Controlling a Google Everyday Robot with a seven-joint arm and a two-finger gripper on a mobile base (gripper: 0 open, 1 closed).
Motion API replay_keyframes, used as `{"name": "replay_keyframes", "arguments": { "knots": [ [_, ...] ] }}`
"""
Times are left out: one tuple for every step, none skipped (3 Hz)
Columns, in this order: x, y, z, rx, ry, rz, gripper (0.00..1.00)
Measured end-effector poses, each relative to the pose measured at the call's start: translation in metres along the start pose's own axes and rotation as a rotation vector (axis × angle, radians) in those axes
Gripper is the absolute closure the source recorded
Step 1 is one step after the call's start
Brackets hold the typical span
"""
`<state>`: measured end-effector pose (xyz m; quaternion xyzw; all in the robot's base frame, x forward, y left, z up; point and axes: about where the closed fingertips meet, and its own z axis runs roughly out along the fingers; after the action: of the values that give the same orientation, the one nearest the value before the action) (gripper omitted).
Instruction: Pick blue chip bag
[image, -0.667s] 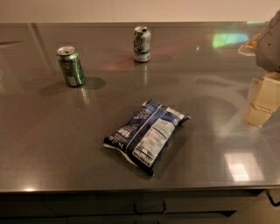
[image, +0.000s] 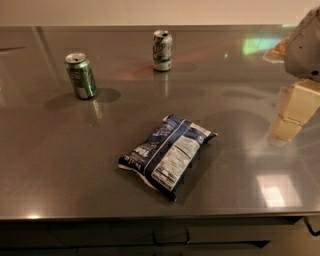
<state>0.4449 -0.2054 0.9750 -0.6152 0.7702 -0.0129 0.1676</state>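
The blue chip bag (image: 167, 156) lies flat on the grey steel counter (image: 60, 165), just right of the middle and near the front, with its white nutrition panel facing up. It is dark navy and crinkly, and lies on a diagonal. My gripper (image: 294, 112), pale cream, hangs at the right edge of the view above the counter. It is well to the right of the bag, slightly further back, and touches nothing. The grey arm housing (image: 305, 47) shows above it.
A green soda can (image: 81, 75) stands upright at the back left. A white-and-green can (image: 162, 50) stands upright at the back centre. The counter's front edge (image: 150, 216) runs along the bottom, with dark cabinet fronts below.
My gripper has edged slightly left toward the bag. The bag and both cans have not moved.
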Motion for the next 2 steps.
{"name": "replay_keyframes", "arguments": {
  "knots": [
    [-0.025,-0.001,0.016,-0.056,-0.067,-0.074,0.0],
    [-0.051,-0.001,0.035,-0.092,-0.098,-0.165,0.0]
  ]
}}
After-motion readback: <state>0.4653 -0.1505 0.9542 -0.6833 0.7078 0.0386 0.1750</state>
